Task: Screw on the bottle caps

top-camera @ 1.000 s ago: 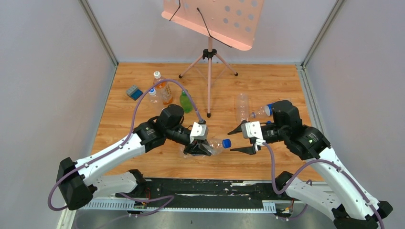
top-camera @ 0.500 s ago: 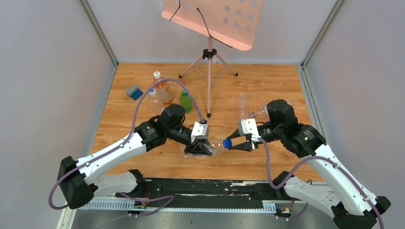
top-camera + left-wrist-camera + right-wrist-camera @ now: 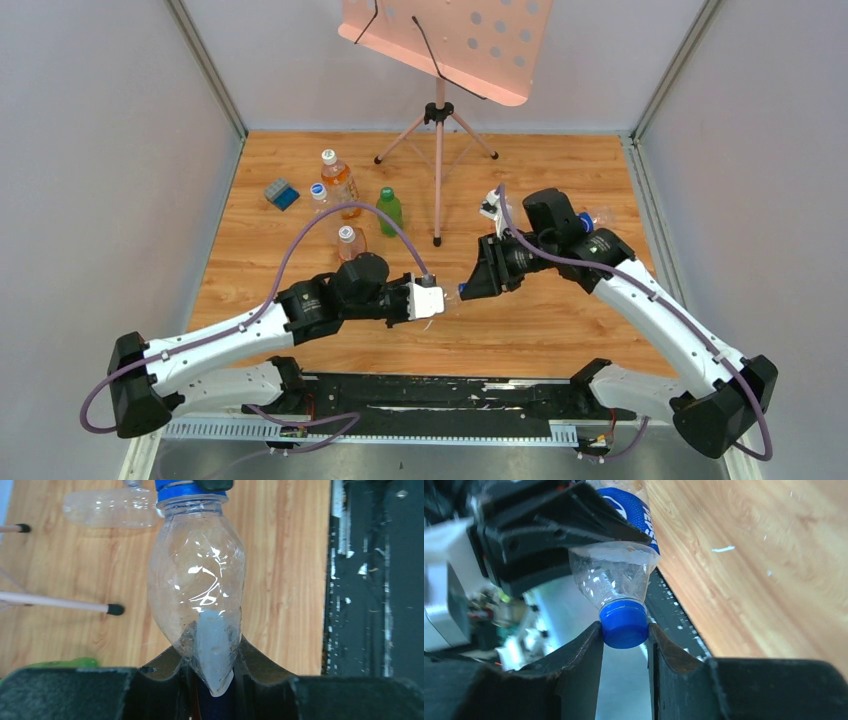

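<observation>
Since the earlier frame the right end effector (image 3: 624,632) has moved in and closed on the blue cap (image 3: 624,625), which sits on the neck of the clear bottle (image 3: 197,580) and is pinched between both fingers. The left end effector (image 3: 210,662) is clamped on that bottle's middle. In the top view the bottle and cap are almost wholly hidden between the two end effectors, but the bottle is clear of the desk (image 3: 560,330). The bottle looks empty apart from droplets near its middle; its blue label (image 3: 636,510) is partly covered. At the far left stand an amber-filled bottle (image 3: 341,185), a green bottle (image 3: 389,210) and two small clear bottles (image 3: 348,242), contents unclear. Another clear bottle (image 3: 110,510) lies on the desk, cut off by the frame edge.
</observation>
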You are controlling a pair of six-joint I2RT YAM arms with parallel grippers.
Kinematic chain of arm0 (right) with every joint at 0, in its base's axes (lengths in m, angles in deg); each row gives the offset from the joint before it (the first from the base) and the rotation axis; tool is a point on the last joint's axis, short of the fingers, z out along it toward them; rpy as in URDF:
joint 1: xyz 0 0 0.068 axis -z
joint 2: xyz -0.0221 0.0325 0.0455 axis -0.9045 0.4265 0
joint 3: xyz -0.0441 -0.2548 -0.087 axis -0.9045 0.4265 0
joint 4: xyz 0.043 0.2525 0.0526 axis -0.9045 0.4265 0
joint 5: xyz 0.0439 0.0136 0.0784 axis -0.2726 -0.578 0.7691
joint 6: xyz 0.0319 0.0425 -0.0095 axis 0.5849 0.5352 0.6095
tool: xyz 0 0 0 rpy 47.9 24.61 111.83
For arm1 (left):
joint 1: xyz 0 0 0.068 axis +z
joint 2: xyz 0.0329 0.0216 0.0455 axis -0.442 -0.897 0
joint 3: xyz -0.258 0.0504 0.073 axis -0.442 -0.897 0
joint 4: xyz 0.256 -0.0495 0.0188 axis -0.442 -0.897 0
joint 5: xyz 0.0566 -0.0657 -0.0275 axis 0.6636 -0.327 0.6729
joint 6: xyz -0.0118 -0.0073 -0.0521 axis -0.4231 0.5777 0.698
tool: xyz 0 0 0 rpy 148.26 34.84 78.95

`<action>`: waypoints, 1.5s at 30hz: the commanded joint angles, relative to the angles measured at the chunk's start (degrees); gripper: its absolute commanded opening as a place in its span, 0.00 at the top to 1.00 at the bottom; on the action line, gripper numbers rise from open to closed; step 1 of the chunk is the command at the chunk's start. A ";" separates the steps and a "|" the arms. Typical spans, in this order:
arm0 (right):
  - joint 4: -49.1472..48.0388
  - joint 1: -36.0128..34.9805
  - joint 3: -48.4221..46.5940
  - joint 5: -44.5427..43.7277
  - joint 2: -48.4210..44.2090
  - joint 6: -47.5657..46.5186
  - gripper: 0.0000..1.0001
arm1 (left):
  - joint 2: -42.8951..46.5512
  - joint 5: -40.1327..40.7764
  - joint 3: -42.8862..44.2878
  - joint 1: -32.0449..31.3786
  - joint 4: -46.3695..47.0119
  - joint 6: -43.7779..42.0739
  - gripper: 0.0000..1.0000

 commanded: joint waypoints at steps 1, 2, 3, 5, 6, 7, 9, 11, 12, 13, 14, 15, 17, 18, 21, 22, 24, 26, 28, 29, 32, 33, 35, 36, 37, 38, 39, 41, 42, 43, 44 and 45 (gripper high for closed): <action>-6.52 1.31 -2.34 1.15 0.45 22.65 0.95 | 1.76 13.45 -1.56 -4.32 14.66 -2.81 1.00; -7.25 1.33 -2.69 1.16 -0.24 21.01 0.84 | 1.90 13.88 -1.64 -4.41 14.50 -2.52 1.00; -7.70 1.34 -3.10 1.30 -0.94 17.96 0.69 | 2.07 13.97 -1.73 -4.42 13.79 -1.57 1.00; -7.71 1.34 -3.75 1.62 -2.78 7.71 0.48 | 2.43 14.22 -1.65 -4.46 12.26 0.49 1.00; -7.59 1.34 -3.80 2.32 -3.71 3.01 0.43 | 2.58 14.08 -1.64 -4.40 11.72 1.11 1.00; -7.25 1.34 -3.79 3.01 -4.95 -2.40 0.40 | 2.94 13.38 -1.64 -4.42 10.68 2.19 1.00; -6.47 1.34 -3.11 4.81 -7.86 -13.68 0.36 | 3.34 10.62 -1.64 -4.10 8.99 3.50 1.00; -6.32 1.33 -1.64 6.10 -11.14 -23.99 0.36 | 3.51 5.28 -1.57 -2.74 7.81 5.05 1.00; -6.46 1.34 -0.45 6.74 -12.84 -28.98 0.36 | 3.52 3.08 -1.45 -1.20 7.22 5.63 1.00; -6.56 1.34 0.36 7.45 -14.23 -33.63 0.36 | 3.42 -1.96 -1.37 -0.22 7.05 6.86 1.00; -6.62 1.36 0.96 8.14 -15.31 -37.13 0.37 | 3.34 -4.54 -1.20 1.78 6.94 7.33 1.00; -6.52 1.34 1.46 8.94 -16.11 -40.79 0.37 | 3.09 -9.93 -1.02 2.63 6.91 8.10 1.00; -6.37 1.34 2.28 10.14 -17.14 -46.45 0.38 | 2.28 -16.55 -0.20 4.70 6.61 8.48 1.00; -6.32 1.28 2.61 11.55 -17.47 -48.86 0.38 | 1.42 -18.30 0.61 5.45 6.08 8.40 1.00; -5.79 1.25 3.28 14.92 -17.58 -53.69 0.40 | -0.54 -23.75 2.62 6.04 4.67 7.70 1.00; -5.54 1.17 3.45 15.69 -17.50 -55.12 0.40 | -1.51 -24.58 3.45 6.07 4.11 7.57 1.00; -5.45 1.03 3.81 16.33 -17.32 -56.03 0.42 | -2.58 -26.44 4.44 6.23 3.73 7.33 1.00; -4.91 0.82 4.11 16.09 -17.22 -56.89 0.44 | -3.17 -27.34 4.84 6.30 3.87 7.16 1.00; -4.55 0.75 4.36 15.44 -17.29 -57.65 0.46 | -3.41 -27.94 5.05 6.29 4.05 7.03 1.00; -4.48 0.69 4.46 15.26 -17.30 -57.73 0.46 | -3.46 -28.17 5.09 6.33 4.10 7.02 1.00; -4.31 0.52 4.49 15.28 -17.17 -57.83 0.49 | -3.58 -28.64 5.29 6.31 4.45 7.01 1.00; -4.30 0.40 4.56 15.31 -17.06 -57.88 0.50 | -3.58 -28.74 5.30 6.29 4.52 7.01 1.00; -4.09 0.13 4.51 15.59 -16.75 -57.88 0.50 | -3.59 -28.91 5.37 6.30 4.77 7.03 1.00; -4.04 -0.08 4.57 15.78 -16.58 -57.84 0.51 | -3.63 -29.03 5.38 6.29 4.81 7.08 1.00; -3.95 -0.17 4.53 15.97 -16.33 -57.77 0.52 | -3.65 -29.11 5.43 6.31 4.84 7.08 1.00; -3.85 -0.36 4.45 16.00 -16.11 -57.75 0.54 | -3.67 -29.17 5.46 6.30 4.89 7.16 1.00; -3.85 -0.46 4.40 16.15 -15.89 -57.67 0.55 | -3.67 -29.13 5.48 6.27 4.91 7.17 1.00; -3.67 -0.62 4.17 16.23 -15.57 -57.38 0.60 | -3.59 -29.06 5.48 6.28 4.91 7.18 1.00; -3.68 -0.68 4.02 16.24 -15.40 -56.78 0.63 | -3.54 -29.02 5.52 6.29 4.88 7.14 1.00; -3.68 -0.67 3.85 16.27 -15.10 -56.19 0.66 | -3.51 -28.93 5.56 6.29 4.91 7.04 1.00; -3.68 -0.72 3.72 16.32 -14.91 -55.53 0.68 | -3.46 -28.79 5.56 6.29 4.88 7.02 1.00; -3.68 -0.77 3.58 16.37 -14.66 -54.57 0.71 | -3.38 -28.77 5.57 6.29 5.02 7.01 1.00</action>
